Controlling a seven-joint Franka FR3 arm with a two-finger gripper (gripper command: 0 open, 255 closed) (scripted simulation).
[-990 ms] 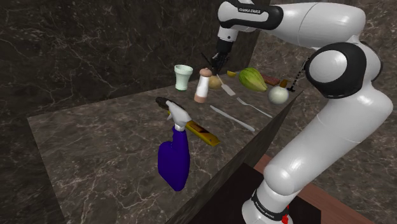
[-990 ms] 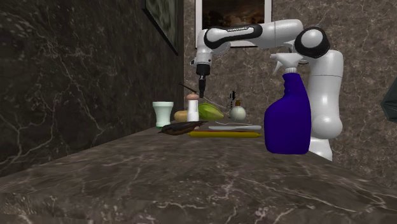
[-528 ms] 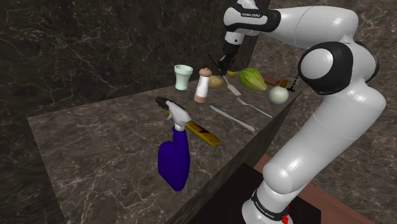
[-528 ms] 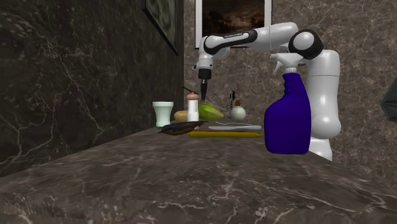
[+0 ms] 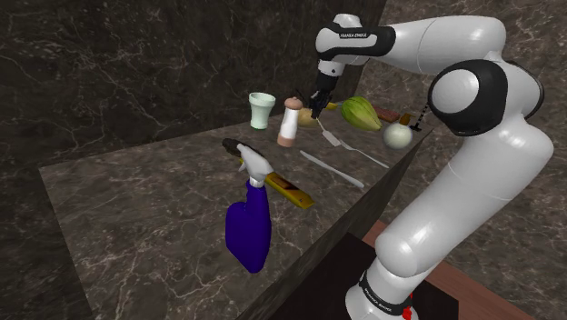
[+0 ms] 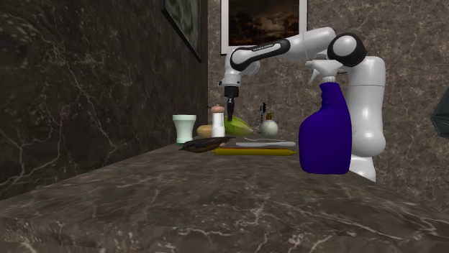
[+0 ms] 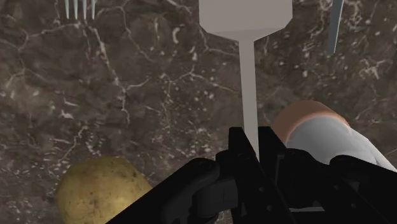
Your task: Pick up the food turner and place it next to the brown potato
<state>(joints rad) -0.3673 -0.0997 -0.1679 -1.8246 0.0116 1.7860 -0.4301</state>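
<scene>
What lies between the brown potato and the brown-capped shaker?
In the wrist view, the hand, shut on the thin handle of the grey food turner, stands between the potato and the shaker, above the dark marble counter.

Shoulder overlooks counter [image 5: 136,209]; second, low, faces claw [image 6: 230,113].

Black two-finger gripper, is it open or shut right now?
The gripper is shut on the grey flat-bladed food turner: both fingers clasp its thin handle.
</scene>
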